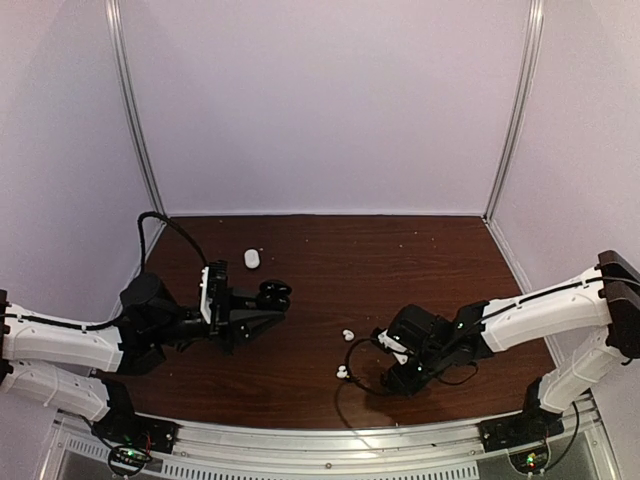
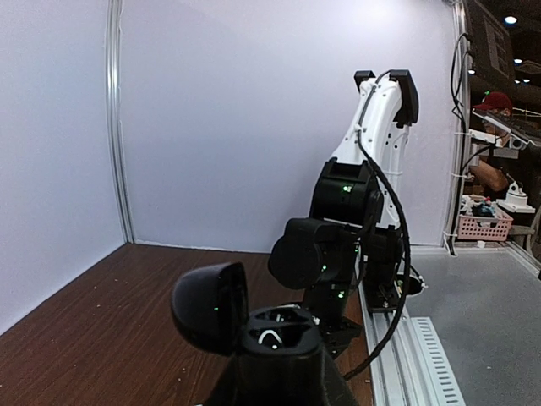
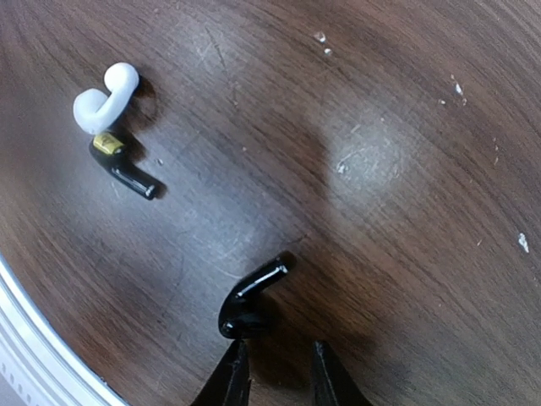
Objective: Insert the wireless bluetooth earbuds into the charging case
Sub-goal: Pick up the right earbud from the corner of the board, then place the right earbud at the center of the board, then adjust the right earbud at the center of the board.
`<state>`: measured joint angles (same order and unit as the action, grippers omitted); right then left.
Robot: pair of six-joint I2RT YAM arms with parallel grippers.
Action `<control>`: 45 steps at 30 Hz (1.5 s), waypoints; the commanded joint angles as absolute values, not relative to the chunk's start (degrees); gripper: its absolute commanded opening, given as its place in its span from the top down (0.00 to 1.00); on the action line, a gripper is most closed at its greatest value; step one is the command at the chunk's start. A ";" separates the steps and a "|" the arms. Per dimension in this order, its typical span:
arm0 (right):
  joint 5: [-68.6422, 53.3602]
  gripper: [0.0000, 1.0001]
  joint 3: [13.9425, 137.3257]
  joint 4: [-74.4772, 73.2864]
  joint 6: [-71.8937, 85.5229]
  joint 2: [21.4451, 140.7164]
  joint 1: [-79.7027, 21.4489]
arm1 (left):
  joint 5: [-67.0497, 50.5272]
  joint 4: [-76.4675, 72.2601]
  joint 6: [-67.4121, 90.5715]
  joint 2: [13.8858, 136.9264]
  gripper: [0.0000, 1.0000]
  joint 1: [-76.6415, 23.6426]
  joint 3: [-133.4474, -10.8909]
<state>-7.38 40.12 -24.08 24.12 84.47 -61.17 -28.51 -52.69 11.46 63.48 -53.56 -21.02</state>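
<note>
Left gripper clamped on open black case, right gripper slightly apart beside black earbud

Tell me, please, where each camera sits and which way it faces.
Top external: above, behind; looks down on table, left arm, right arm.
Left wrist: looks sideways toward the right arm; own jaws hold the open black charging case.
Right wrist: looks straight down; own jaws near a black earbud.
First two share that case.
</note>
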 commanded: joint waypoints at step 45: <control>-9.36 0.50 55.20 -20.59 12.83 98.08 -50.80 | -27.40 -53.46 10.57 62.78 0.92 -52.64 -21.23</control>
